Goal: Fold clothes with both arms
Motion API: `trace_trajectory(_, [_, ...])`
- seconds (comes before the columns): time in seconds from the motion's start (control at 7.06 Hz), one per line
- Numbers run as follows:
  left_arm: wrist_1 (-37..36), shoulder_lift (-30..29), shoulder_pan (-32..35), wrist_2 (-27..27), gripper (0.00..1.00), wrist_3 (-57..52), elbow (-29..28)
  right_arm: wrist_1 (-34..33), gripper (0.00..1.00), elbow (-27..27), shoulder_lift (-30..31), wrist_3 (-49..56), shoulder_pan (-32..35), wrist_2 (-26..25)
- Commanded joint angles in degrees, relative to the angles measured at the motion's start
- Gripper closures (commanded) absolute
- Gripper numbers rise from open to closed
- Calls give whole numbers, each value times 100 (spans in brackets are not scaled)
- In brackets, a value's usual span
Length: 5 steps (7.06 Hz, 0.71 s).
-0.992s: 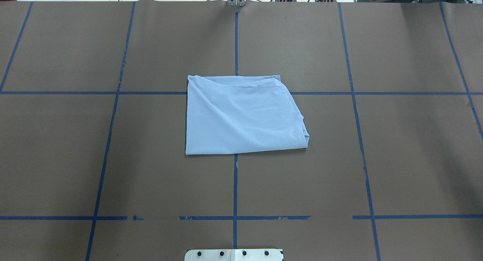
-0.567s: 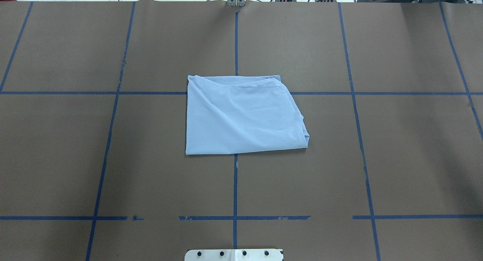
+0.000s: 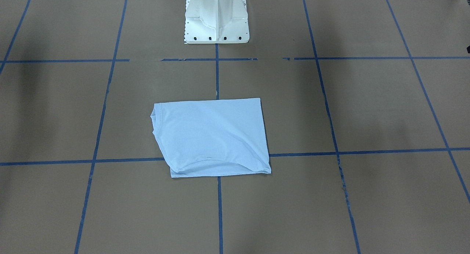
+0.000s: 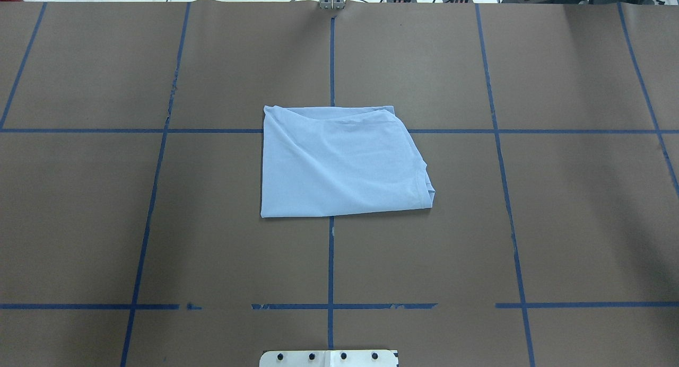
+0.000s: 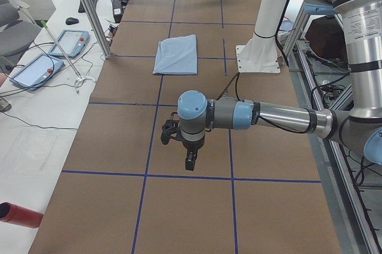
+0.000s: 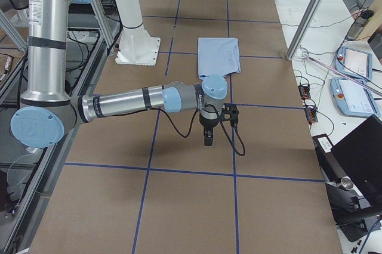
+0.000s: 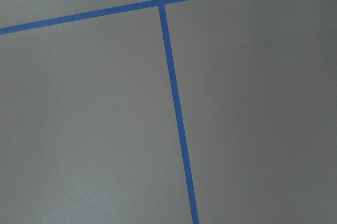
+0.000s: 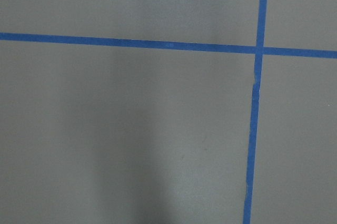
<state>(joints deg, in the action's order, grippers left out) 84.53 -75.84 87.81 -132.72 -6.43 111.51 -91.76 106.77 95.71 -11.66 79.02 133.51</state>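
T-shirt [image 4: 339, 165] folded, well apart from left claw [image 5: 189, 165] and right claw [image 6: 208, 141], openness of both unclear.

The t-shirt [image 4: 339, 165] is thin, matt cloth, on a matt brown paper table cover [image 4: 583, 224] lined with smooth blue tape [image 4: 330, 261]. The pedestal [image 3: 216, 15] looks like glossy white painted metal; the left arm [image 5: 286, 118] and right arm [image 6: 119, 104] have satin silver tubes and smooth pale blue caps.
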Motion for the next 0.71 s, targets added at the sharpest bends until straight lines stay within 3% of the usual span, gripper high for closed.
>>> trace_trajectory(0.0, [-7, -45, -10, 18, 0, 1, -24, 9, 0, -16, 9, 58, -1, -1])
trace_trajectory(0.28, [-7, -54, -1, 18, 0, 1, -33, 17, 0, 2, 113, 224, 8, -27])
trace_trajectory(0.57, [-7, -71, -1, 18, 0, 1, -42, 0, 0, -77, 281, 1215, 26, -44])
